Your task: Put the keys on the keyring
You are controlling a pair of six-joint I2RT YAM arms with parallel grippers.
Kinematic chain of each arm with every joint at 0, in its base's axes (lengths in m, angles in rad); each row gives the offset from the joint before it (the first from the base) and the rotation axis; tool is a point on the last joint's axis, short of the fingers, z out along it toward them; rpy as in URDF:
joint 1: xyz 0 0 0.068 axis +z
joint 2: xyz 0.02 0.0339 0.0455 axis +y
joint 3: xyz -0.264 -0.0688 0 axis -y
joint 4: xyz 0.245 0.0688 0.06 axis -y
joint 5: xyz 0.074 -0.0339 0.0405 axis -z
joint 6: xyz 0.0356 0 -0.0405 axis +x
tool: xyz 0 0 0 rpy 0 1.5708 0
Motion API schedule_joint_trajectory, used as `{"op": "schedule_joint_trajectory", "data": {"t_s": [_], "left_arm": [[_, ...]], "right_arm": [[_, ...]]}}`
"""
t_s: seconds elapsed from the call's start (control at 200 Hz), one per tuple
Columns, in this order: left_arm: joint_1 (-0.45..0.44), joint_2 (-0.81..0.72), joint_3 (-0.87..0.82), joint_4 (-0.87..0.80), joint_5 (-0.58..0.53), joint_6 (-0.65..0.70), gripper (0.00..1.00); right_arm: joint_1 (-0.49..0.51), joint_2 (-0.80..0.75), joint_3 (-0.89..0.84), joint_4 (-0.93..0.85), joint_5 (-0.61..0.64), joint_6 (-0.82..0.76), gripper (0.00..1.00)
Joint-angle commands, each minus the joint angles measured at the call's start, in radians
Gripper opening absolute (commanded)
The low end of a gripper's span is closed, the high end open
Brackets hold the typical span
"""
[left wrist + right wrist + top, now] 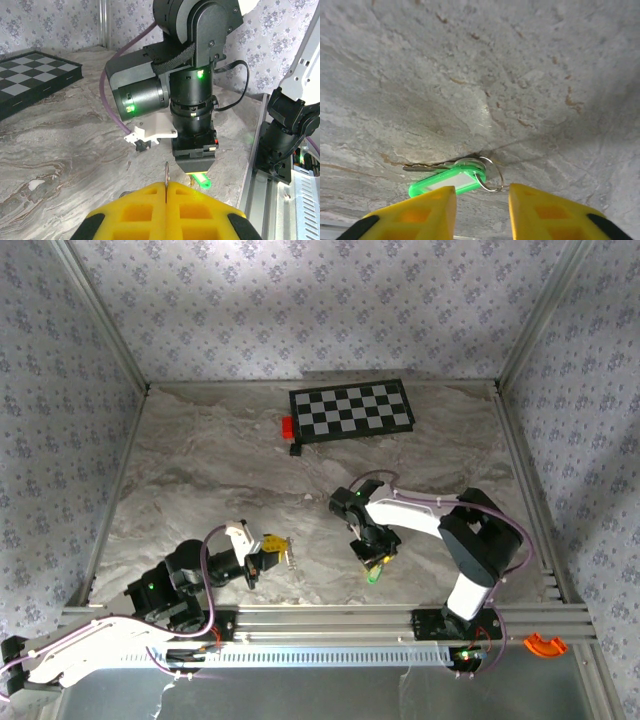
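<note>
Over the keyring the right fingers hang parted, pointing down.

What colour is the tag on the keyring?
The tag is bright green, clearest in right wrist view.

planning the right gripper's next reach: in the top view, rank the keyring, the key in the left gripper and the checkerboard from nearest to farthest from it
1. keyring: right below the open right gripper, green tag showing.
2. key: off to its left, pinched in the left gripper.
3. checkerboard: far back, clearly farthest.
</note>
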Motion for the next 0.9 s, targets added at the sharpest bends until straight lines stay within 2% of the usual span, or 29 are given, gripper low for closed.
{"op": "schedule_joint_trajectory", "data": {"t_s": [0.0,0.215,0.395,0.435,0.58,0.895], "left_arm": [[0.004,-0.002,0.019,0.037,0.015,0.007,0.0],[0.004,0.001,0.025,0.044,0.021,0.005,0.0],[0.004,0.028,0.033,0.055,0.037,0.003,0.0],[0.003,0.034,0.035,0.058,0.042,0.002,0.0],[0.004,0.055,0.042,0.071,0.048,0.002,0.0],[0.004,0.066,0.04,0.091,0.053,-0.007,0.0]], "right_arm": [[-0.001,-0.081,0.023,-0.03,0.03,0.047,0.39],[-0.003,-0.301,-0.157,0.096,-0.037,0.253,0.5],[-0.011,-0.526,-0.379,0.346,-0.093,0.475,0.57],[-0.016,-0.56,-0.419,0.393,-0.114,0.485,0.58],[-0.033,-0.597,-0.483,0.439,-0.109,0.501,0.55],[-0.05,-0.545,-0.488,0.486,-0.105,0.446,0.41]]}}
